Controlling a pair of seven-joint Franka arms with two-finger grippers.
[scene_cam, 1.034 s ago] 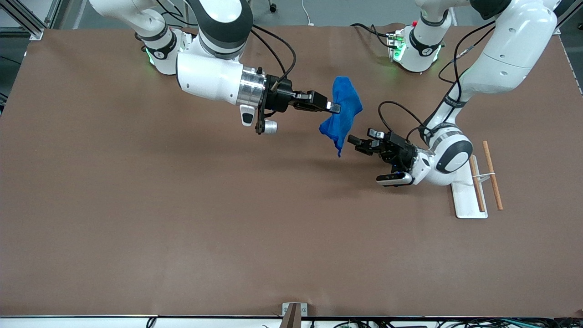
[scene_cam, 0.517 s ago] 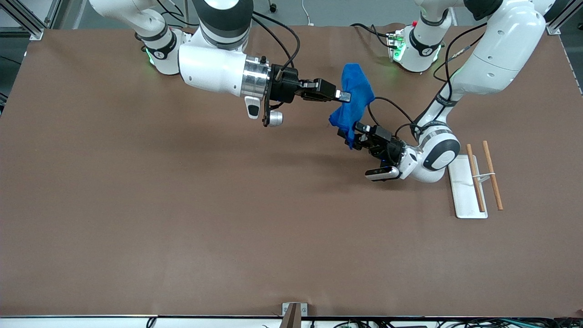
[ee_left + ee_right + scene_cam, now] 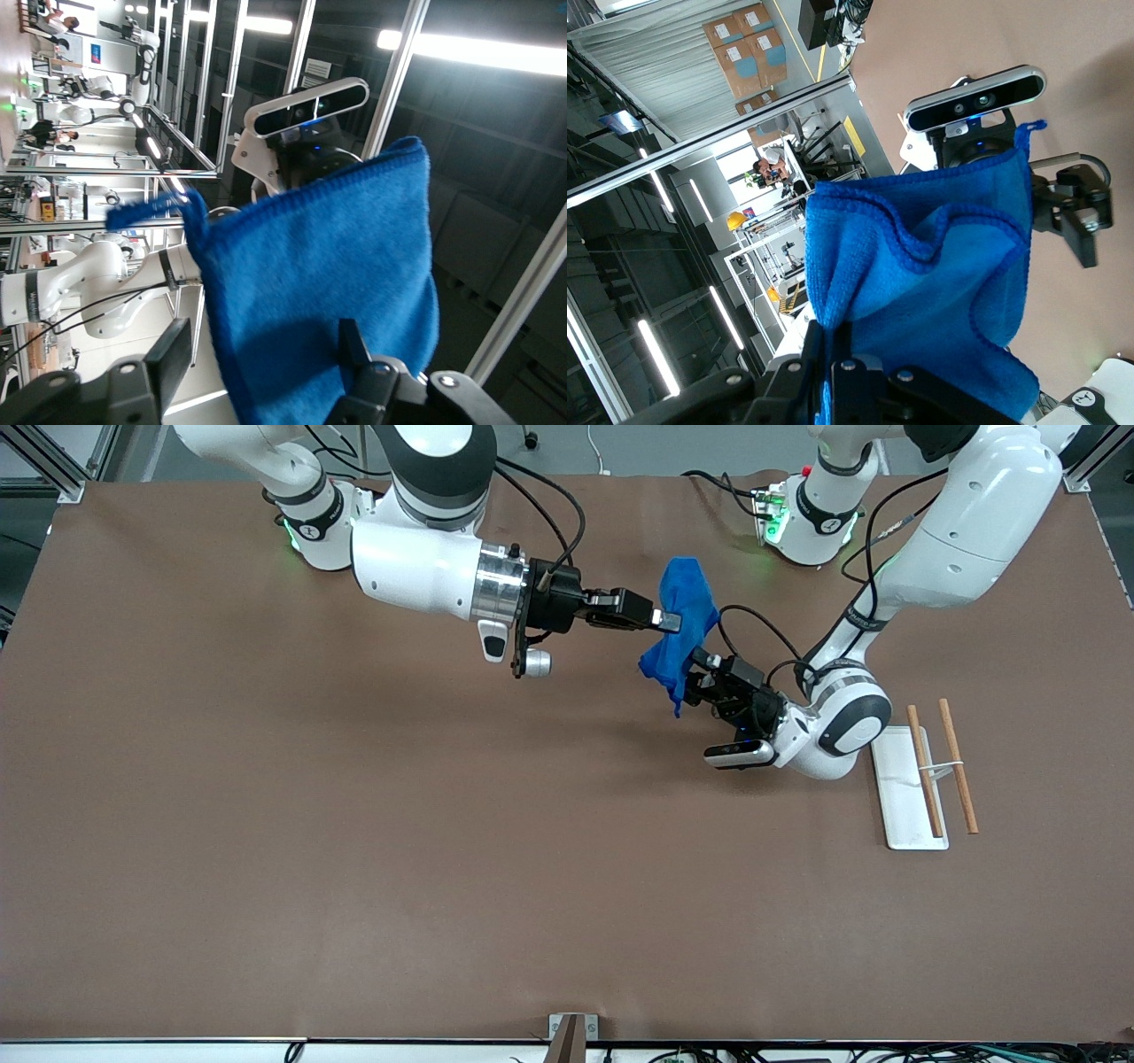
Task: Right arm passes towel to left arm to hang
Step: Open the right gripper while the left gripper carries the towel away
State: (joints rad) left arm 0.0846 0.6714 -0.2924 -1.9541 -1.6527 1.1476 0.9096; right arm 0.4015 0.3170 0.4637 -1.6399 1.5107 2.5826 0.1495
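Note:
The blue towel [image 3: 684, 593] hangs in the air over the table's middle, toward the left arm's end. My right gripper [image 3: 671, 622] is shut on its upper fold; the right wrist view shows the cloth [image 3: 921, 266] pinched between the closed fingers of that gripper [image 3: 849, 354]. My left gripper [image 3: 698, 677] is at the towel's lower part. In the left wrist view this gripper [image 3: 261, 365] is open and straddles the cloth [image 3: 328, 257]: one finger [image 3: 354, 350] lies against the towel and the other stands apart from its edge.
A white rack base [image 3: 897, 802] with two wooden rods [image 3: 959, 766] stands on the brown table [image 3: 354, 824] at the left arm's end, nearer the front camera than the grippers. Both arm bases sit along the table's back edge.
The left gripper has moved from beside the towel's hanging tip to around its lower part, and its fingers have narrowed. The right gripper has carried the towel slightly toward the left arm's end.

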